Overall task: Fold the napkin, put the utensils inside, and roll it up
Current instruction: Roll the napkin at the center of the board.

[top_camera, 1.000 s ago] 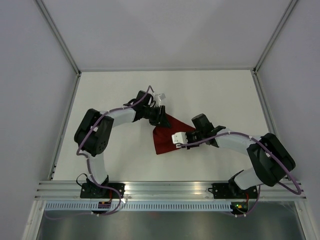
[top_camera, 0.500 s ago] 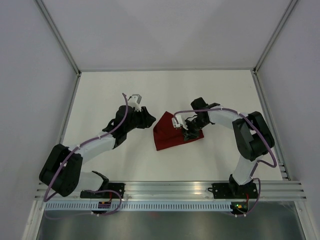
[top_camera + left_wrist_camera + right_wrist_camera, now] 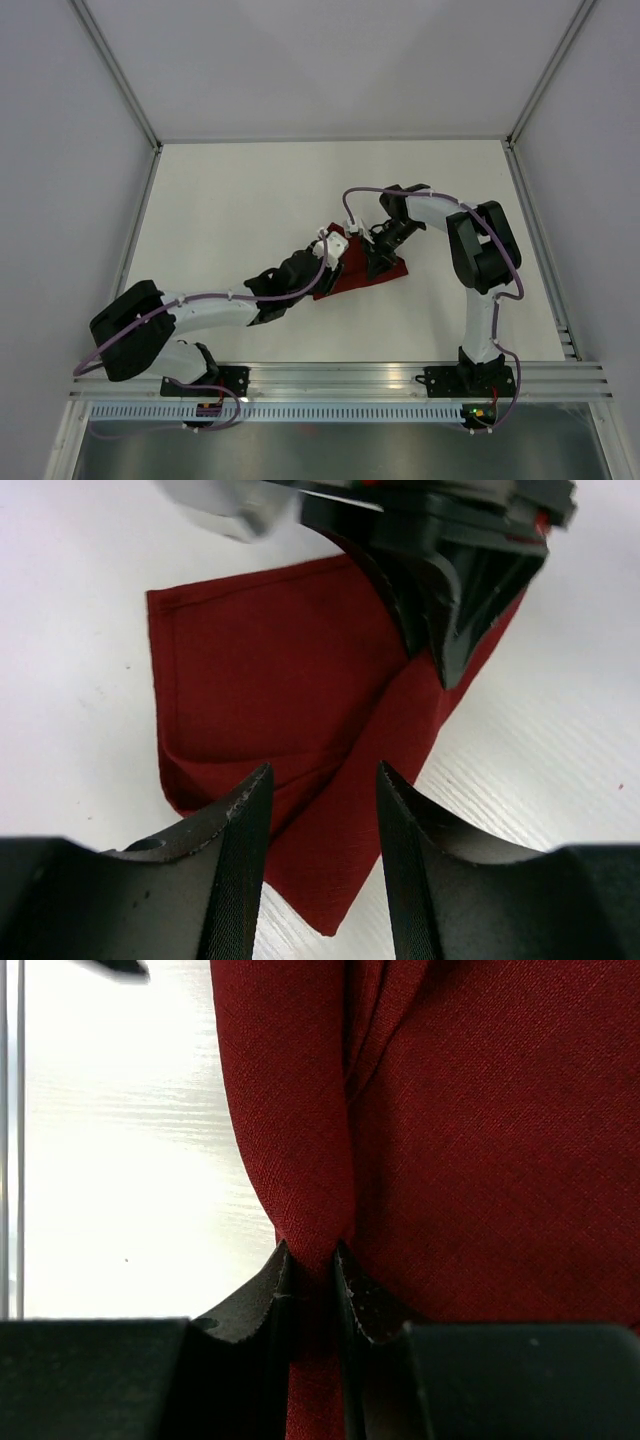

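Observation:
The napkin (image 3: pixel 358 279) lies folded and bunched mid-table, a dark red cloth (image 3: pixel 270 670). My right gripper (image 3: pixel 379 256) is shut on a raised fold of it (image 3: pixel 480 1140), with the cloth pinched between the jaws (image 3: pixel 312 1252). My left gripper (image 3: pixel 333 264) hovers open over the napkin's near-left pointed corner, and its jaws (image 3: pixel 322 780) hold nothing. In the left wrist view the right gripper (image 3: pixel 450 590) shows at the top, on the cloth. The utensils are out of view.
The white table (image 3: pixel 230 200) is enclosed by pale walls on three sides. An aluminium rail (image 3: pixel 340 375) runs along the near edge, where both arm bases sit.
My left arm has swung in from the napkin's left side to its near-left corner, its jaws widening. My right gripper has stayed on the cloth while its arm drew in.

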Motion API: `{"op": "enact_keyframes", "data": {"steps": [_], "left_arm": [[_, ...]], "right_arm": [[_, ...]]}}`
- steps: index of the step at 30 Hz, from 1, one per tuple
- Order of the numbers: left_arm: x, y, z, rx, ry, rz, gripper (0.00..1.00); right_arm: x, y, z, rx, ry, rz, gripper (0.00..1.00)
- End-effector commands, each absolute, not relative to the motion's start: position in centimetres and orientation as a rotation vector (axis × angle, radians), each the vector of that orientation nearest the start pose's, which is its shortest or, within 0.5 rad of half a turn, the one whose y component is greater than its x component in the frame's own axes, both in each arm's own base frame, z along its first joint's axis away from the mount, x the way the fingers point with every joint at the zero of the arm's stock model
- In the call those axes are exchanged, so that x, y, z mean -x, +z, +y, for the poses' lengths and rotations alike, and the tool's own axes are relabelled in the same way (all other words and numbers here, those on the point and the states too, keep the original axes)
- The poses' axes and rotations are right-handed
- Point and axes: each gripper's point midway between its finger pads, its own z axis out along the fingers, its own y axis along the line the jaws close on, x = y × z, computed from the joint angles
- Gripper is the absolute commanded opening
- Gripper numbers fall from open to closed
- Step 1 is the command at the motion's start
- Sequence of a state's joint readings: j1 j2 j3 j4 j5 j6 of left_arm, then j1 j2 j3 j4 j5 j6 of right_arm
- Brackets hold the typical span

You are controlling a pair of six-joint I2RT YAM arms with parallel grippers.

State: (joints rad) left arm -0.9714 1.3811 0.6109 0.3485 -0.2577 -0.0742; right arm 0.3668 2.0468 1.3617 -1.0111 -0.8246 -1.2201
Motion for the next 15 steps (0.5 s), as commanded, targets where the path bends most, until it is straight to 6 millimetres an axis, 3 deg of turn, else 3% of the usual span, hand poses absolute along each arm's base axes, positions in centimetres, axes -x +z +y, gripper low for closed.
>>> {"op": "enact_keyframes", "data": {"steps": [1, 7, 15], "left_arm": [[-25.7, 11.2, -32.4, -0.919, -0.291, 1.779, 0.51], [-24.2, 9.5, -35.4, -1.108, -0.27, 1.767, 0.52], [-23.5, 6.4, -37.0, -1.219, -0.286, 1.8, 0.53]], "right_arm": [[-25.2, -1.1, 18.8, 1.952, 1.146, 2.072, 0.12], [-25.4, -1.4, 18.8, 1.943, 1.132, 2.102, 0.12], [-25.7, -1.6, 18.8, 1.931, 1.132, 2.124, 0.12]]}}
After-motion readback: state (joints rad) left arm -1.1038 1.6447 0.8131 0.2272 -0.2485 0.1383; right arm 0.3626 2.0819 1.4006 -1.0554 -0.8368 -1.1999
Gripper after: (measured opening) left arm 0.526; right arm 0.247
